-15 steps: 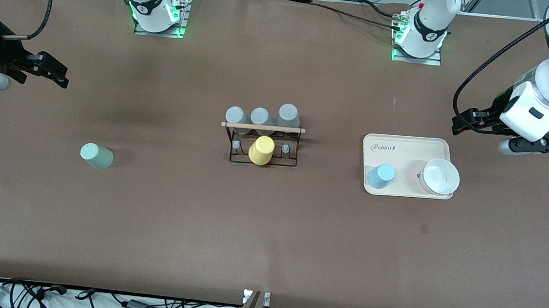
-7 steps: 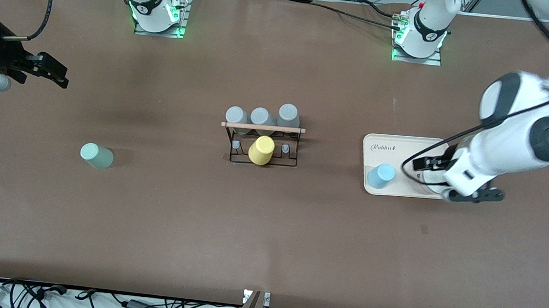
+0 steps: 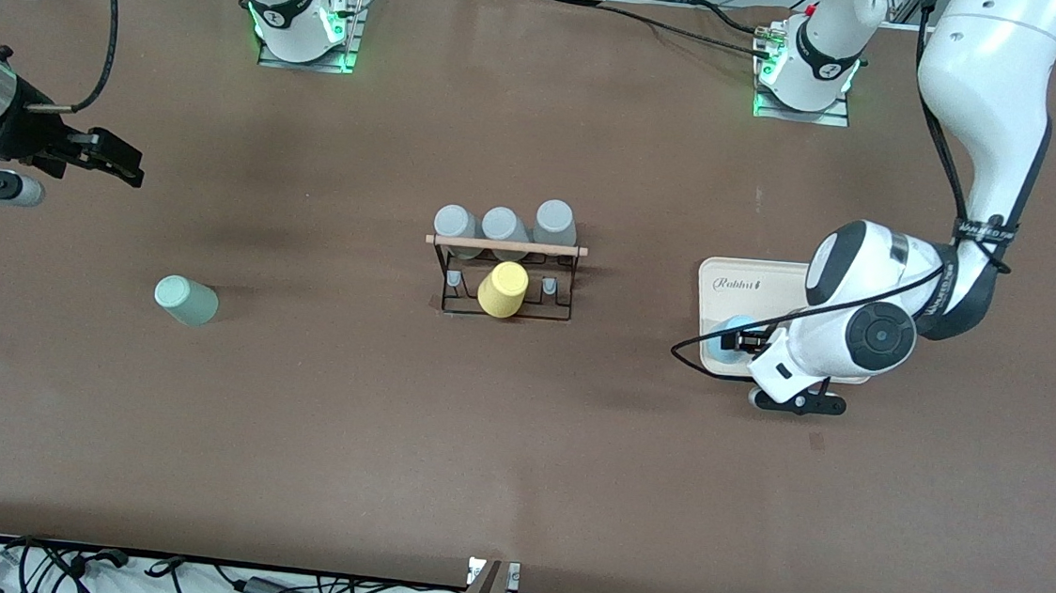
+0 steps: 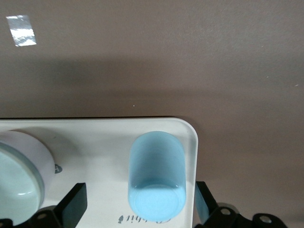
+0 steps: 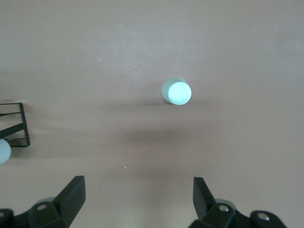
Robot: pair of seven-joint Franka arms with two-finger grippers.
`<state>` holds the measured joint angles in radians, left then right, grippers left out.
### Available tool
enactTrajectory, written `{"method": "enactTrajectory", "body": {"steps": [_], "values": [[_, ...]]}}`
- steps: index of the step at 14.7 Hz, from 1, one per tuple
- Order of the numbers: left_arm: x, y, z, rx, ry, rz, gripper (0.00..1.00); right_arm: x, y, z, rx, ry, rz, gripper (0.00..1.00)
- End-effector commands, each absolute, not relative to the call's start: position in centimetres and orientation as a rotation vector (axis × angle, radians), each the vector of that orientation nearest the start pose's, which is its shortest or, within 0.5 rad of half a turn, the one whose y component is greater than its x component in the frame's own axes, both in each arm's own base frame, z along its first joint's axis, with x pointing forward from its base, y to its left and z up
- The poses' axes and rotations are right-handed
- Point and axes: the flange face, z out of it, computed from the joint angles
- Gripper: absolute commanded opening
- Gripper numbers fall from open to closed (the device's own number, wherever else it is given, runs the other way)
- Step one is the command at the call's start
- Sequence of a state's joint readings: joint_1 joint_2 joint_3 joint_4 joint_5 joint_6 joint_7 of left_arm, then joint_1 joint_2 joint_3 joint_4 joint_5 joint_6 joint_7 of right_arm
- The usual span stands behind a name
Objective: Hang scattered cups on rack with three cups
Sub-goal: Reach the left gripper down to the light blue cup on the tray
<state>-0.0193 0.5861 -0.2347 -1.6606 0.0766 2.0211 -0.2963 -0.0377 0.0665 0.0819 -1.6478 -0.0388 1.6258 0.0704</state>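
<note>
The left gripper is hanging low over the cream tray, fingers spread wide on either side of the light blue cup, not touching it. The cup is standing upside down on the tray, with a white bowl just beside it. The right gripper is hovering over bare table at the right arm's end, its fingers also spread; the mint-green cup is sitting well apart from it. The rack is standing mid-table between both grippers, carrying three grey cups and a yellow cup.
</note>
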Motion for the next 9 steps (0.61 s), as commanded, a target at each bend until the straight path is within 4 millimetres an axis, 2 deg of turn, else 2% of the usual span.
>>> {"method": "enactTrajectory", "body": {"steps": [1, 4, 6, 8, 9], "values": [[63.6, -14.5, 26.4, -3.116, -0.05, 0.314, 1.0, 58.3, 1.5, 54.0, -3.184, 0.015, 0.179, 1.0], [62.7, -15.1, 24.9, -3.116, -0.037, 0.32, 1.0, 59.5, 0.7, 51.7, -3.182, 0.031, 0.204, 1.0], [61.8, -15.3, 23.7, -3.124, -0.044, 0.291, 1.0, 60.6, 0.4, 49.2, -3.192, 0.027, 0.231, 1.0], [61.8, -15.4, 23.5, -3.128, -0.047, 0.269, 1.0, 61.8, 0.1, 46.1, -3.205, 0.017, 0.255, 1.0], [61.7, -15.7, 23.6, -3.128, -0.04, 0.267, 0.85, 62.3, -0.6, 44.3, -3.204, 0.014, 0.268, 1.0]]}}
